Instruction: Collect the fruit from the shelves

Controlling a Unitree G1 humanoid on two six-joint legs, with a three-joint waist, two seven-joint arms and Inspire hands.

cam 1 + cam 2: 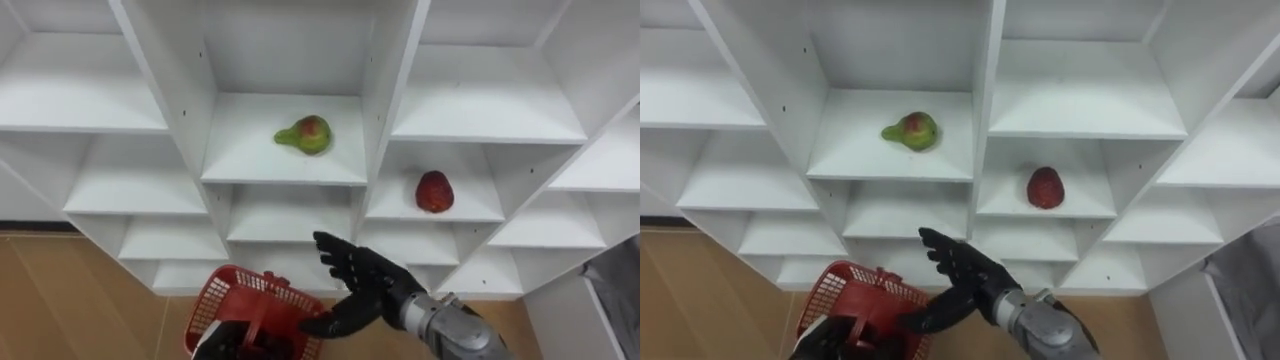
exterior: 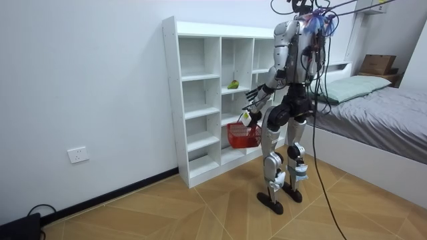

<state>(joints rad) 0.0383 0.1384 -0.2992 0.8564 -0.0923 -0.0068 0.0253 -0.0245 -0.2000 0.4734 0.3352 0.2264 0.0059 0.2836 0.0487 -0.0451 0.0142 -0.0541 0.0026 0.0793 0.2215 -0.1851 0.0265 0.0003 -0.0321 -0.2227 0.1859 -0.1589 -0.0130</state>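
Observation:
A green pear with a red blush point(image 1: 305, 135) lies on a middle shelf of the white closet point(image 1: 185, 80). A dark red fruit point(image 1: 434, 191) sits one shelf lower, in the column to the right. My right hand point(image 1: 365, 285) hovers open in front of the lower shelves, fingers spread, below both fruits and touching neither. The red mesh basket point(image 1: 215, 300) hangs at the lower left, off the floor. My left hand point(image 1: 215, 348) shows at the bottom edge, curled round its handle. In the room view I stand facing the closet point(image 2: 200, 100) with the basket point(image 2: 243, 135) at hip height.
The other closet shelves in view hold nothing. Wooden floor lies under the closet. A bed point(image 2: 373, 100) stands behind me at the room view's right, and a cardboard box point(image 2: 377, 64) sits on a ledge beyond it.

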